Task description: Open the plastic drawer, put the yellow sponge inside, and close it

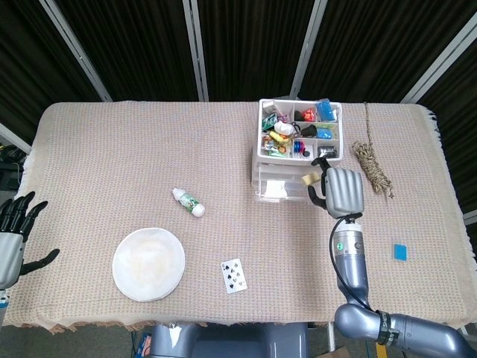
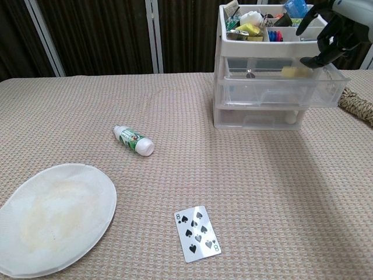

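The clear plastic drawer unit (image 1: 277,170) (image 2: 256,119) stands at the back right, with a tray of small items on top. Its upper drawer (image 2: 326,87) is pulled out toward me. The yellow sponge (image 1: 309,179) (image 2: 291,71) is falling into that open drawer. My right hand (image 1: 341,192) (image 2: 333,30) hovers just above the drawer, fingers spread, close to the sponge but not gripping it. My left hand (image 1: 13,240) hangs off the table's left edge, fingers apart and empty.
A small white bottle (image 1: 188,202) (image 2: 134,140) lies mid-table. A white plate (image 1: 148,263) (image 2: 52,216) and a playing card (image 1: 233,275) (image 2: 197,233) sit near the front. A coiled rope (image 1: 373,170) (image 2: 356,108) lies right of the drawers; a blue block (image 1: 400,251) further right.
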{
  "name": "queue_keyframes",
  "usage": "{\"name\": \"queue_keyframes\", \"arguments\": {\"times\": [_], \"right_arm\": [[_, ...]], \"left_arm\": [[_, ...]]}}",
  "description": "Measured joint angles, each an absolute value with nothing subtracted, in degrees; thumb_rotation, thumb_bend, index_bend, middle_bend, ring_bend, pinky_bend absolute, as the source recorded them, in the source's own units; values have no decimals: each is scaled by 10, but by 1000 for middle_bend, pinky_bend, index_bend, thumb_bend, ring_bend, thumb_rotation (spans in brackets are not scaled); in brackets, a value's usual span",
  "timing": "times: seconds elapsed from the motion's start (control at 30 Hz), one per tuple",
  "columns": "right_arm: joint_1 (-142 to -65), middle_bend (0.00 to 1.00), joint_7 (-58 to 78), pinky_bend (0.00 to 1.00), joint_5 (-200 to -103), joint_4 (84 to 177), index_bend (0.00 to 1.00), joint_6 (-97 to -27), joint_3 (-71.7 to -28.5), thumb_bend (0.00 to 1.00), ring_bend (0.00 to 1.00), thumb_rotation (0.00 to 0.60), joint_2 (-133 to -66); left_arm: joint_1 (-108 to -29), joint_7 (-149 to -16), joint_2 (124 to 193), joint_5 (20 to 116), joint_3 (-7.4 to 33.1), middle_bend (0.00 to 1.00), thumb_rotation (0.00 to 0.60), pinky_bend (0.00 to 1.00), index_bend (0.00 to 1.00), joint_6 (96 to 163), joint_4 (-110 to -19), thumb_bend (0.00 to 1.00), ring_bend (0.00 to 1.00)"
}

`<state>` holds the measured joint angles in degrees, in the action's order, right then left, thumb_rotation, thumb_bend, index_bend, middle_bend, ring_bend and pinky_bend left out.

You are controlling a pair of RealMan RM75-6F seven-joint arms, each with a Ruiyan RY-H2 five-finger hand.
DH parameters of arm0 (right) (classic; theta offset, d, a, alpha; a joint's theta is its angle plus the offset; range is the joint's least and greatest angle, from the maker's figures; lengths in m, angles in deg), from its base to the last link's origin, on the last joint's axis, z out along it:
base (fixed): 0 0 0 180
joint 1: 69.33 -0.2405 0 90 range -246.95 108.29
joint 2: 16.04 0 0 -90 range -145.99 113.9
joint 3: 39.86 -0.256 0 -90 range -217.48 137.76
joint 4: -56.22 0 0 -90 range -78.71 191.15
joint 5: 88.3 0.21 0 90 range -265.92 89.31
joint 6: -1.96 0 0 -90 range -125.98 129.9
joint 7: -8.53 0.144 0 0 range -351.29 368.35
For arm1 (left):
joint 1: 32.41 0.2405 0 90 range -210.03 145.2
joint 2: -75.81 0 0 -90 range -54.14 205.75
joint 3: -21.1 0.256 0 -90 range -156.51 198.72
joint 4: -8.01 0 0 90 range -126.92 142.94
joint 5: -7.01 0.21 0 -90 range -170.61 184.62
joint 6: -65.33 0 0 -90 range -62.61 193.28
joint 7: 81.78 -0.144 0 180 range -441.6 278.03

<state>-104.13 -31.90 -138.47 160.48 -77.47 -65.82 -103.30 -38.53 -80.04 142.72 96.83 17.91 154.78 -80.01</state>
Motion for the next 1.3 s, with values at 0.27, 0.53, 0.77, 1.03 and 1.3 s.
{"name": "queue_keyframes", "arguments": {"times": [0.27,0.53,0.77,1.03,1.3], "right_arm": [[-1040,700,-309,626,-1417,1618,361,-785,-633,193,712,600,-1023],[-1007,565,-264,564,-1510,1651,407,-801,-574,193,566,600,-1002],[-969,337,-228,453,-1675,1665,354,-818,-476,193,277,600,-969],[-934,32,-264,74,-1841,1565,111,-836,-375,193,0,600,-936],[-898,0,-389,0,-1879,1432,31,-819,-337,190,0,600,-955]], "left_arm": [[-384,-794,1427,969,179,0,600,0,126,1551,-796,190,0],[-383,-794,1428,970,178,0,600,0,125,1554,-797,188,0],[-383,-795,1429,968,178,0,600,0,125,1555,-798,189,0],[-383,-790,1430,966,176,0,600,0,126,1556,-800,189,0],[-383,-795,1433,965,175,0,600,0,125,1557,-801,189,0]]}}
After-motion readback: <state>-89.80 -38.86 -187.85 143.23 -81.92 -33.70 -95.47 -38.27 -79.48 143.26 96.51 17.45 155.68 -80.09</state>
